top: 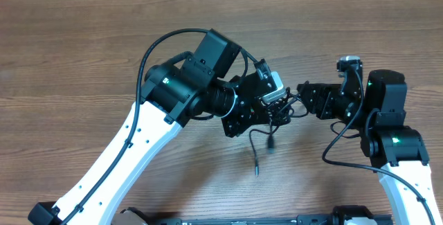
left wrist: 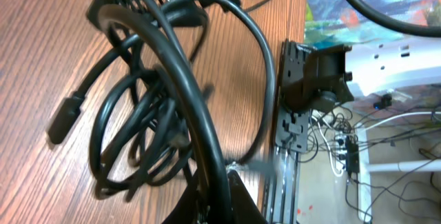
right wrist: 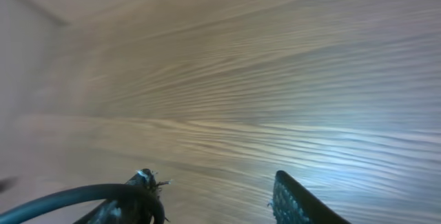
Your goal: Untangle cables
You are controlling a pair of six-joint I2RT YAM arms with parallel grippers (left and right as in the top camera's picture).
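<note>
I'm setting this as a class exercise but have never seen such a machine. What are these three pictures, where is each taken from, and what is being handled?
Two white-and-black robot arms work at a wooden table. One picture looks down from above; the other two come from cameras on each wrist. Between the arms sits a clump of thin black cables, with one plug end trailing toward the near edge. The left gripper is at the clump; its close-up shows looped cords right against it. The right gripper is beside the clump; its view is mostly blurred tabletop, and it holds nothing.

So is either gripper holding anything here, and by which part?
The left gripper appears to hold the cables at the knotted clump; the right gripper is open and holds nothing.
</note>
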